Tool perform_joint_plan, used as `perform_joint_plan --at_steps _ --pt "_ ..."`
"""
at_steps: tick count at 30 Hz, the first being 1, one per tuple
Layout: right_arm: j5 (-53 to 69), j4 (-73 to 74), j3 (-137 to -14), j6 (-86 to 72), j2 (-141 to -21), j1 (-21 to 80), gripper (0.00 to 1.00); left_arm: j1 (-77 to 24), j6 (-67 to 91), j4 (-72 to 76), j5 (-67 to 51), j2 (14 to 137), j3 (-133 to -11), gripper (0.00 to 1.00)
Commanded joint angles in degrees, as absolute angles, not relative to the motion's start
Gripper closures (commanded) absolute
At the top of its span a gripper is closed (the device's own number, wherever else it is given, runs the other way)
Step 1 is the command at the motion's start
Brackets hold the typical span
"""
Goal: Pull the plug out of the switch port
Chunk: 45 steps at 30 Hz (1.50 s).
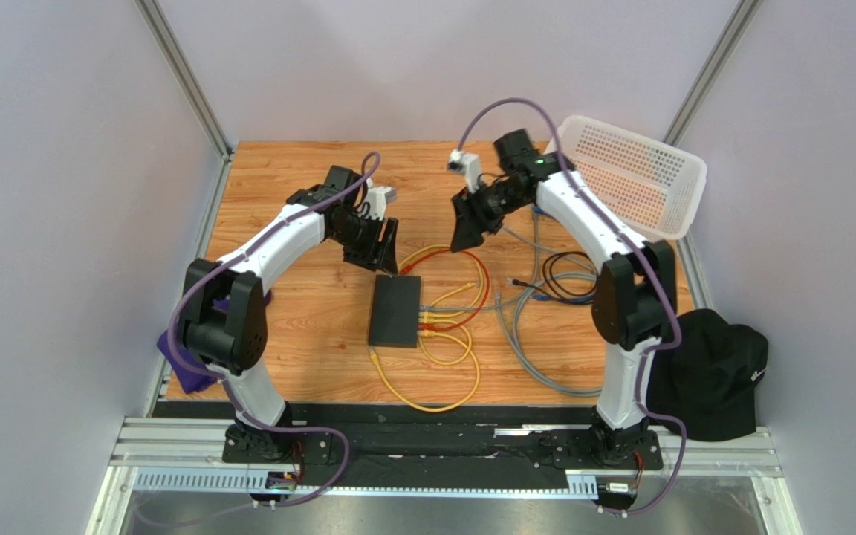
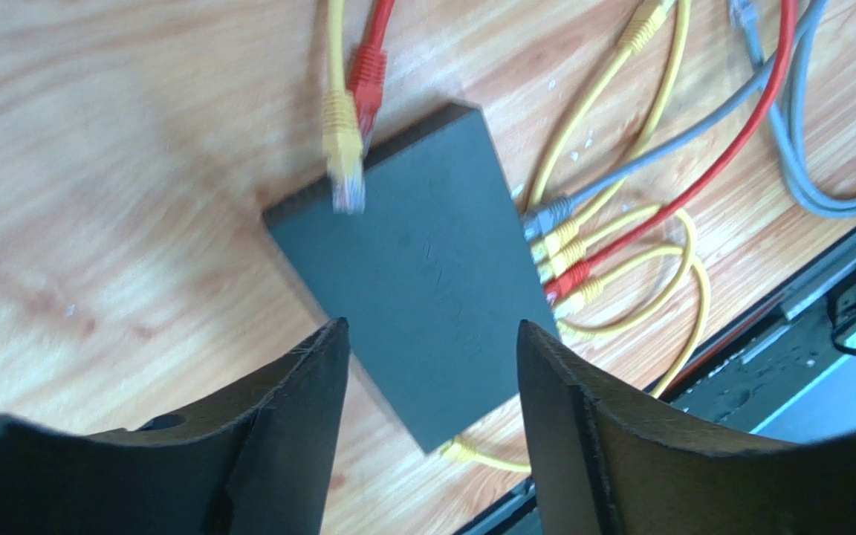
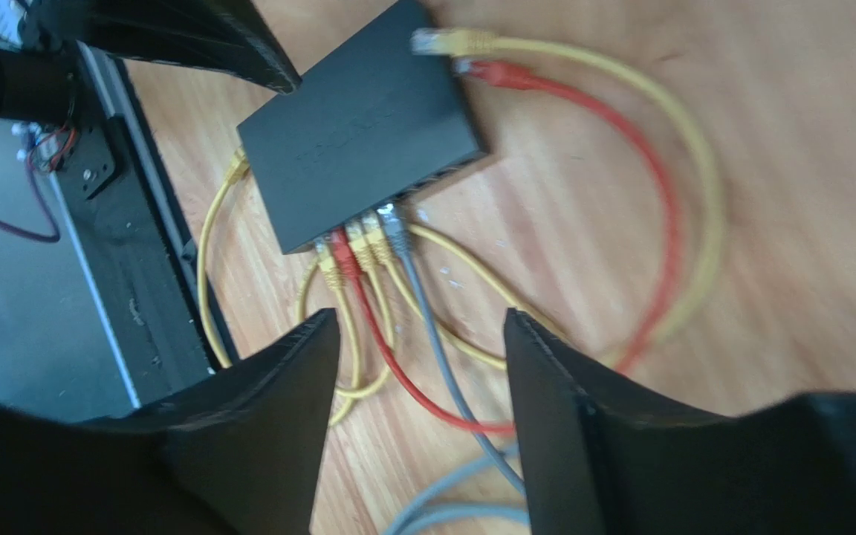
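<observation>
Two grippers: the left gripper [image 1: 381,259] and the right gripper [image 1: 467,241] both hang over the table [image 1: 287,190], just beyond the far end of the switch, tips tilted down toward it.
Left fingers [image 2: 312,401]: spread wide and gripping nothing; the switch shows through the gap.
Right fingers [image 3: 561,390]: spread the same way, also empty.
Switch [image 1: 396,311]: lies flat on the wood near the middle of the table, long sides running near to far, with its sockets on the right-hand edge.
Plugs [image 3: 360,243]: five sit side by side in that edge. From near to far they are yellow, red, yellow, yellow, grey.
In the way: a loose yellow end [image 2: 342,156] and a loose red end [image 2: 367,84] lie at the far end of the switch, close under the grippers. In the left wrist view the yellow tip overlaps the far edge of the box.
Cables: yellow loops [image 1: 444,390] spill toward the near edge. A grey coil [image 1: 533,346] and a black coil [image 1: 561,273] lie to the right, beside the right arm.
Around: a white basket [image 1: 684,178] sits at the far right corner, reaching past the table's edge. A black cap [image 1: 717,373] lies off the table at the near right. A purple cloth [image 1: 170,348] is at the left edge.
Hard to see: the plugs and the box edge cover the sockets themselves. From above the plugs are too small to count. Both wrist views are smeared, the loose ends most of all. The left arm hides most of the purple cloth.
</observation>
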State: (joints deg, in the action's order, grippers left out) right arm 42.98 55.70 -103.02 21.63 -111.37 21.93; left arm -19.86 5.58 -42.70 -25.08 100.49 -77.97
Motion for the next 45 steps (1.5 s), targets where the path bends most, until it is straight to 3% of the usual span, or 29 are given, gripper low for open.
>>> perform_joint_plan --at_steps 1,6,10,19,45 --pt "45.7 54.9 -103.8 17.1 -118.6 27.5 0.43 -20.1 4.0 -42.0 -20.2 96.6 -72.6 0.33" --pt "47.0 53.4 -102.2 15.3 -122.8 29.4 0.43 -20.1 3.6 -40.3 -21.4 96.9 -70.4 0.32" --pt "48.0 53.2 -103.4 15.1 -126.4 29.9 0.42 -20.1 3.2 -39.8 -22.8 100.7 -71.1 0.4" --pt "52.1 53.6 -104.2 16.7 -130.5 31.3 0.44 -20.0 3.4 -40.9 -24.8 107.9 -73.7 0.44" --pt "55.5 56.8 -107.0 20.0 -139.0 32.4 0.62 -19.1 4.0 -42.5 -25.8 114.6 -76.6 0.5"
